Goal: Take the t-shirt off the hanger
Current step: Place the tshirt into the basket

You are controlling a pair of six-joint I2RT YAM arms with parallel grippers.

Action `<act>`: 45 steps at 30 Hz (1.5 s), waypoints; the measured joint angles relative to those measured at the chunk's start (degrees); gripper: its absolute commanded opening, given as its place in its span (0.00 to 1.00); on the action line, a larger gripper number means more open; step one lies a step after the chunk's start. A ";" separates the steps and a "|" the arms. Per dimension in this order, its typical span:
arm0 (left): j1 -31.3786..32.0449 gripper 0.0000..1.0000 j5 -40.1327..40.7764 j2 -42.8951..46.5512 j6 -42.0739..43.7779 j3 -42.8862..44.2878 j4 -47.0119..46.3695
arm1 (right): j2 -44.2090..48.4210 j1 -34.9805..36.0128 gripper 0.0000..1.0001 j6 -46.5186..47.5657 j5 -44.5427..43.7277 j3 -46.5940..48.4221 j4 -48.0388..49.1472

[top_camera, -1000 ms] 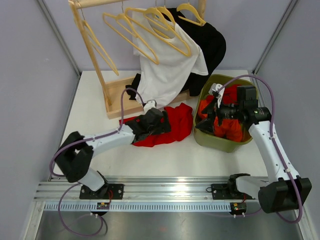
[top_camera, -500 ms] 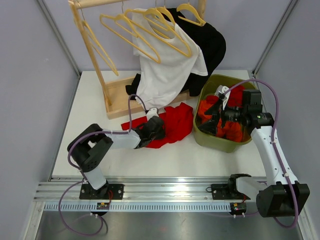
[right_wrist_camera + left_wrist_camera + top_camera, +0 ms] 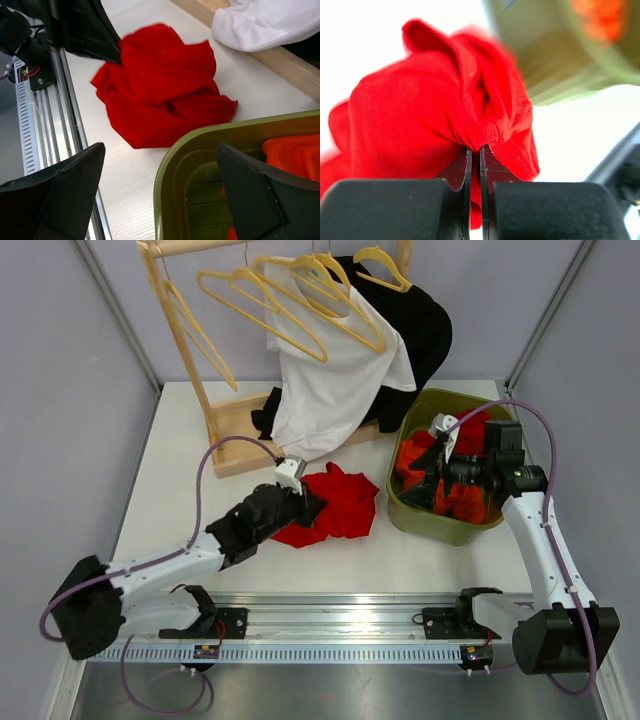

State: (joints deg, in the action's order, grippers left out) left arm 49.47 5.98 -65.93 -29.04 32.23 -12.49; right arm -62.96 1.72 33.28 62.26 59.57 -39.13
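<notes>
My left gripper (image 3: pixel 302 503) has moved up, bunching the red t-shirt (image 3: pixel 340 505) on the table (image 3: pixel 180 440) beside the green bin (image 3: pixel 440 527) — jaws clamped on a fold. The right gripper (image 3: pixel 432 460) hangs over the bin, jaws wide.

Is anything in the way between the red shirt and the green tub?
Nothing lies on the table between them; the left gripper is shut on the red shirt beside the green tub. But the open right gripper hangs over the tub and might block a drop.
</notes>
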 measured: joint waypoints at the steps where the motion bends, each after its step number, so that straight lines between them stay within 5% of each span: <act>1: 0.15 0.00 -0.55 2.43 1.51 0.83 0.66 | 0.02 0.00 1.00 0.35 -0.02 -0.02 -0.22; 6: 0.20 0.00 -2.97 7.67 7.43 10.75 6.58 | 0.72 -0.20 1.00 1.31 -2.95 0.00 -1.25; 10: 0.26 0.00 -5.66 6.08 10.40 21.77 9.25 | 2.71 -3.96 0.99 -4.76 -15.10 0.31 1.90; 23: 6.05 0.00 -13.86 -19.87 12.68 57.07 4.46 | 6.69 -14.75 0.99 -26.88 -49.09 0.85 14.14; 33: 6.99 0.00 -13.00 -42.53 5.92 69.05 -2.69 | 7.67 -19.10 0.99 -31.67 -57.83 0.85 15.87; 45: 7.67 0.00 -10.01 -58.64 -0.37 73.94 -1.79 | 7.89 -19.69 1.00 -32.24 -58.14 0.83 17.03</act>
State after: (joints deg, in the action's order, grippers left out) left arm 57.14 -4.03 -124.57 -29.41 106.17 -14.28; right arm -55.07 -17.98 1.04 4.12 60.40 -22.11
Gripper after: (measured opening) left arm 0.034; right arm 0.993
